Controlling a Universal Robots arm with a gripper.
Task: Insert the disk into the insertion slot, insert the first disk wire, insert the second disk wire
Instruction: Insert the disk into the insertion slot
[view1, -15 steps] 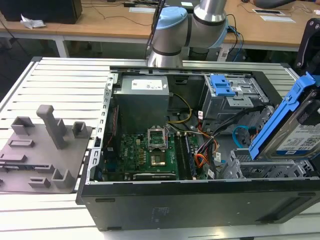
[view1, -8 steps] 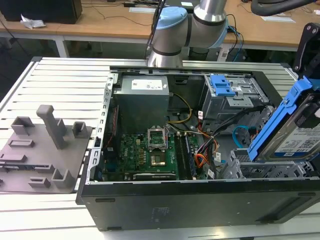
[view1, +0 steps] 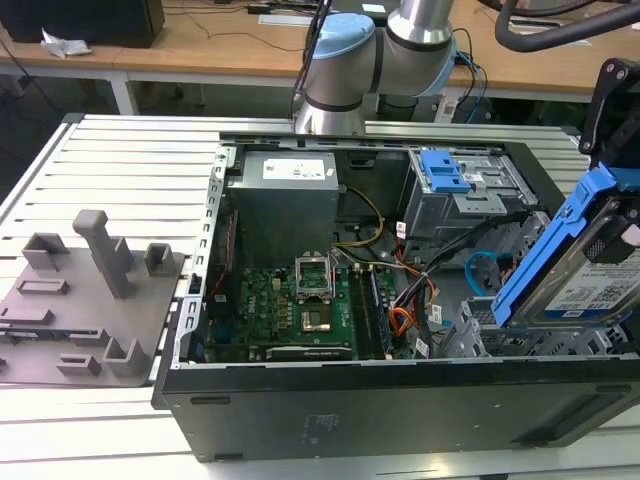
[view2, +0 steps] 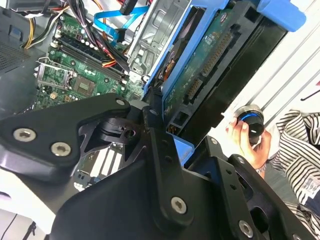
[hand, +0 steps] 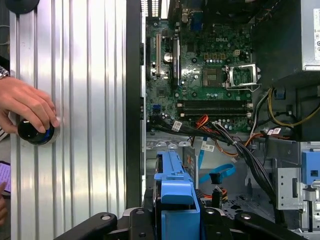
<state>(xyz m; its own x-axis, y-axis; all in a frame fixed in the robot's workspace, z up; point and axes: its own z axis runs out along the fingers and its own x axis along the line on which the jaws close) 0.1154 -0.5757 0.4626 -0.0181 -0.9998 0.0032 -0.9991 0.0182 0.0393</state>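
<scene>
Gripper (hand: 177, 217) clamps the tilted, blue-framed disk (view1: 575, 265); beneath it, a ribbed aluminium table (view1: 130, 160) carries an open black computer case (view1: 400, 400).

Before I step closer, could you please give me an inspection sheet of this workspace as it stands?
Surface: ribbed metal table carrying an open computer case.
Job's things: the disk is tilted above the insertion slot, not seated; the second disk wire lies loose inside the case.
Clutter: grey fixture plate with blocks, at the exterior view's left.
Grippers: gripper shut on the disk.
Cables: orange, red and black bundle beside the motherboard.
Surroundings: a person's hand on a knob on the table; wooden benches behind.
</scene>
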